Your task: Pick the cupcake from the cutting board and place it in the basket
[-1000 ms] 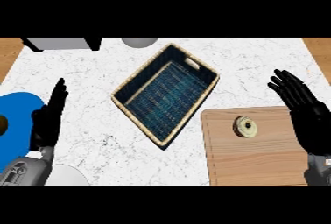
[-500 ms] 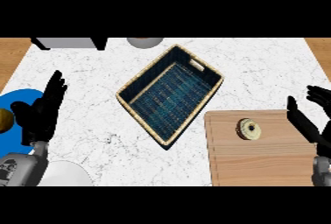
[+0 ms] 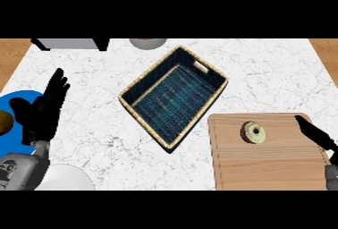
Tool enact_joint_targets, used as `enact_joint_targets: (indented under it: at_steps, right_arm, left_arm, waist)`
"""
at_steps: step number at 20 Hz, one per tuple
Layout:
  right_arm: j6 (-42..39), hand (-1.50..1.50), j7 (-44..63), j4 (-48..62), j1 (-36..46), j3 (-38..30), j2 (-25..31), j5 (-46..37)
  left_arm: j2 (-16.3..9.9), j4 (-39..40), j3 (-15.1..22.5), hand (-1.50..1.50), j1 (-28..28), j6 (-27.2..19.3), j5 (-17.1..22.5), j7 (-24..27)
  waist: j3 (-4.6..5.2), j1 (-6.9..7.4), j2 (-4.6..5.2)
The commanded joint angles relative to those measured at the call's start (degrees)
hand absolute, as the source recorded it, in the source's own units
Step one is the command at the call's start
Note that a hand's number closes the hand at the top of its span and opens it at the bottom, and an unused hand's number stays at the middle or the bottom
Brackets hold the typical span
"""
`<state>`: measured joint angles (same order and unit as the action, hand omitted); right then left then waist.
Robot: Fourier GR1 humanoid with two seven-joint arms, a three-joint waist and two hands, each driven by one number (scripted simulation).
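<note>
Black against the pale marble counter, the left hand stands at the view's left edge with its fingers straight and spread, pointing up the picture and holding nothing. It partly covers a blue plate, and a brownish round thing shows at the very edge on that plate. Below the hand the grey forearm runs down to the lower edge, beside a white rounded object.

At the middle lies the wicker basket, set diagonally, with a dark blue woven inside and a handle slot in its upper right wall. Nothing lies in it. Along the top edge sit a grey box-like object and a grey round one.

Lower right, the wooden cutting board lies flat, its upper left corner close to the basket's lower right wall. The cupcake sits on the board's upper part, seen from above as a pale ring.

To the cupcake's right, apart from it, the right hand comes in from the right edge over the board. Only one straight dark digit, the thumb, shows with part of the hand and the grey wrist, pointing up-left towards the cupcake, touching nothing.
</note>
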<state>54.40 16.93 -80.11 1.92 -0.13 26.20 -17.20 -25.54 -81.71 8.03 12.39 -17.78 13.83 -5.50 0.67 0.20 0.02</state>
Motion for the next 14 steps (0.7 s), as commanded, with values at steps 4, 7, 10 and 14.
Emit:
enact_joint_targets:
  at_steps: [4,7,10,14]
  right_arm:
    - [-19.4,-1.50,20.9,-2.0,-4.7,7.8,7.6,-2.4]
    - [-27.7,-1.50,30.8,-7.9,-3.5,11.6,9.0,-1.2]
    - [-33.4,-1.50,42.9,-17.5,-2.1,13.1,12.2,-1.1]
    - [-38.5,-1.50,58.9,-31.3,0.9,12.2,15.1,-0.5]
  left_arm:
    - [0.0,0.1,-0.5,0.00,-0.5,-0.1,0.1,-0.2]
    - [-0.1,0.0,0.1,0.00,0.2,0.7,0.0,-0.6]
    - [0.6,-2.1,0.6,0.00,-1.2,-1.3,-0.8,-1.7]
    - [-1.6,1.8,-3.0,0.00,0.1,2.5,1.2,0.6]
  waist:
    - [0.46,-0.39,-0.22]
    - [0.29,-0.49,-0.39]
    - [-0.04,-0.46,-0.92]
    - [-0.30,-1.18,-0.42]
